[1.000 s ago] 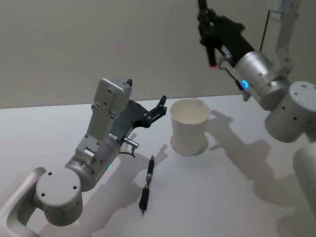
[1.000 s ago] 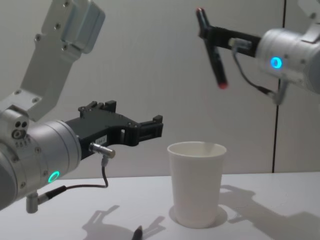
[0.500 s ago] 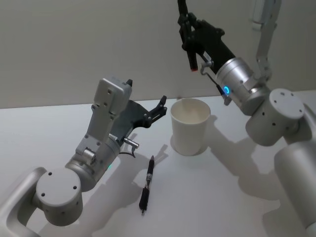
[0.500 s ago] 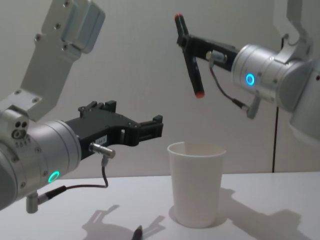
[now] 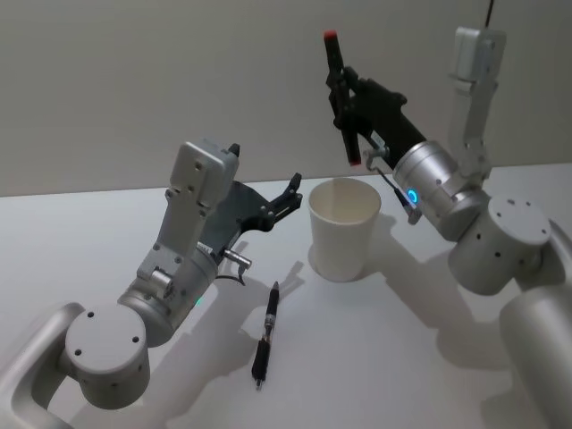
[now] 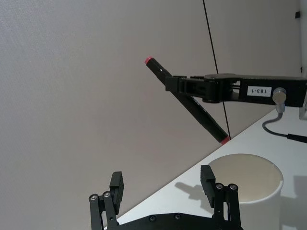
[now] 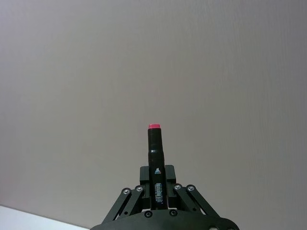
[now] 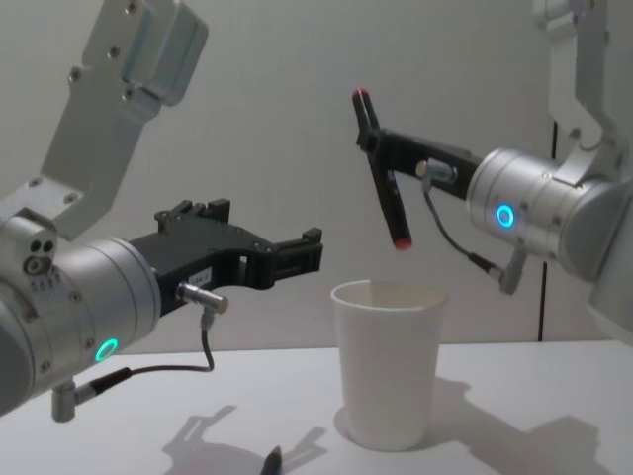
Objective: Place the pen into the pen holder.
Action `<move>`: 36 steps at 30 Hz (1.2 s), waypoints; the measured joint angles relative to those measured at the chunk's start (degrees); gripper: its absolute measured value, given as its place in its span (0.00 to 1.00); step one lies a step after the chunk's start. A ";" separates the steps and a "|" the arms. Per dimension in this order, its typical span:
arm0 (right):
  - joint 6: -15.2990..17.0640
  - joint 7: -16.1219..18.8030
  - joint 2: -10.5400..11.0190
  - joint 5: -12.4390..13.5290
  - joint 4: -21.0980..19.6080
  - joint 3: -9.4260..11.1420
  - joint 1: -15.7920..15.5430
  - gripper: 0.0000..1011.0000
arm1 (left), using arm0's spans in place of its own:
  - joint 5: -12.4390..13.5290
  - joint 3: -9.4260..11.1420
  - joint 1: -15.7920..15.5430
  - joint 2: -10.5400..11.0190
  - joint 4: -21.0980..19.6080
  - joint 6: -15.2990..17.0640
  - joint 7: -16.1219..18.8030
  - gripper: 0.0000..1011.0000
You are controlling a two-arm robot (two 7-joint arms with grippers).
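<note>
Gripping the pen (image 8: 393,213) by its barrel, the right end effector (image 8: 374,143) holds it tilted just above the pen holder (image 8: 388,361). Lowering and release are not yet done. Left end effector (image 8: 297,255) hangs wide beside the pen holder.

clear air over pen holder (image 5: 343,234) (left gripper (image 6: 161,181) just beside)
</note>
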 joint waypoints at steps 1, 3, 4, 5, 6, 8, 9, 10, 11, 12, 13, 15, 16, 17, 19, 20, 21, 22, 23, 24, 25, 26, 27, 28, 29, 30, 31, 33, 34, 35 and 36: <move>0.29 0.11 0.06 0.22 -0.05 -0.05 -0.26 0.17 | 0.00 0.00 0.00 0.00 0.00 0.00 0.00 0.99; 0.62 0.26 0.11 0.43 -0.10 -0.15 -0.55 0.17 | 0.00 0.00 0.00 0.00 0.00 0.00 0.00 0.99; 0.79 0.33 0.12 0.54 -0.12 -0.19 -0.67 0.17 | 0.00 0.00 0.00 0.00 0.00 0.00 0.00 0.99; 1.13 0.46 0.13 0.76 -0.16 -0.28 -0.91 0.17 | 0.00 0.00 0.00 0.00 0.00 0.00 0.00 0.99; 1.42 0.59 0.13 0.95 -0.22 -0.38 -1.13 0.17 | 0.00 0.00 0.00 0.00 0.00 0.00 0.00 0.99; 1.73 0.71 0.15 1.14 -0.33 -0.48 -1.36 0.17 | 0.00 0.00 0.00 0.00 0.00 0.00 0.00 0.99; 1.85 0.77 0.16 1.23 -0.40 -0.52 -1.47 0.17 | 0.00 0.00 0.00 0.00 0.00 0.00 0.00 0.99; 2.05 0.84 0.17 1.35 -0.47 -0.56 -1.57 0.17 | 0.00 0.00 0.00 0.00 0.00 0.00 0.00 0.99; 2.32 0.97 0.22 1.51 -0.70 -0.64 -1.81 0.17 | 0.00 0.00 0.00 0.00 0.00 0.00 0.00 0.99; 2.55 1.06 0.24 1.60 -0.83 -0.66 -1.90 0.17 | 0.00 0.00 0.00 0.00 0.00 0.00 0.00 0.99; 2.65 1.10 0.26 1.63 -0.98 -0.69 -2.01 0.17 | 0.00 0.00 0.00 0.00 0.00 0.00 0.00 0.99; 3.19 1.30 0.35 1.81 -1.54 -0.82 -2.37 0.17 | 0.00 0.00 0.00 0.00 0.00 0.00 0.00 0.99; 3.38 1.37 0.39 1.85 -1.75 -0.84 -2.48 0.17 | 0.00 0.00 0.00 0.00 0.00 0.00 0.00 0.99; 3.48 1.40 0.43 1.87 -1.96 -0.86 -2.60 0.17 | 0.00 0.00 0.00 0.00 0.00 0.00 0.00 0.99; 3.93 1.52 0.57 1.90 -2.57 -0.93 -2.95 0.17 | 0.00 0.00 0.00 0.00 0.00 0.00 0.00 0.99; 4.17 1.56 0.70 1.90 -3.04 -0.97 -3.23 0.17 | 0.00 0.00 0.00 0.00 0.00 0.00 0.00 0.99; 4.17 1.56 0.70 1.90 -3.04 -0.97 -3.23 0.17 | 0.00 0.00 0.00 0.00 0.00 0.00 0.00 0.99; 4.40 1.57 0.83 1.90 -3.46 -1.01 -3.50 0.17 | 0.00 0.00 0.00 0.00 0.00 0.00 0.00 0.99; 4.68 1.57 0.99 1.89 -3.98 -1.04 -3.82 0.17 | 0.00 0.00 0.00 0.00 0.00 0.00 0.00 0.99; 4.80 1.57 1.07 1.86 -4.21 -1.05 -3.98 0.17 | 0.00 0.00 0.00 0.00 0.00 0.00 0.00 0.99; 4.95 1.55 1.13 1.81 -4.43 -1.06 -4.14 0.17 | 0.00 0.00 0.00 0.00 0.00 0.00 0.00 0.99; 5.07 1.53 1.21 1.77 -4.64 -1.08 -4.29 0.17 | 0.00 0.00 0.00 0.00 0.00 0.00 0.00 0.99; 5.18 1.49 1.28 1.74 -4.85 -1.09 -4.46 0.17 | 0.00 0.00 0.00 0.00 0.00 0.00 0.00 0.99; 5.40 1.39 1.47 1.63 -5.31 -1.12 -4.85 0.17 | 0.00 0.00 0.00 0.00 0.00 0.00 0.00 0.99; 5.52 1.31 1.56 1.56 -5.52 -1.13 -5.01 0.17 | 0.00 0.00 0.00 0.00 0.00 0.00 0.00 0.99; 5.61 1.27 1.64 1.52 -5.72 -1.14 -5.19 0.17 | 0.00 0.00 0.00 0.00 0.00 0.00 0.00 0.99; 5.81 1.10 1.83 1.44 -6.13 -1.18 -5.58 0.17 | 0.00 0.00 0.00 0.00 0.00 0.00 0.00 0.99; 5.96 0.96 1.98 1.35 -6.57 -1.21 -5.89 0.17 | 0.00 0.00 0.00 0.00 0.00 0.00 0.00 0.99; 6.10 0.84 2.11 1.28 -6.89 -1.22 -6.17 0.17 | 0.00 0.00 0.00 0.00 0.00 0.00 0.00 0.99; 6.17 0.78 2.17 1.25 -7.02 -1.23 -6.31 0.17 | 0.00 0.00 0.00 0.00 0.00 0.00 0.00 0.99; 6.29 0.69 2.28 1.18 -7.31 -1.25 -6.55 0.17 | 0.00 0.00 0.00 0.00 0.00 0.00 0.00 0.99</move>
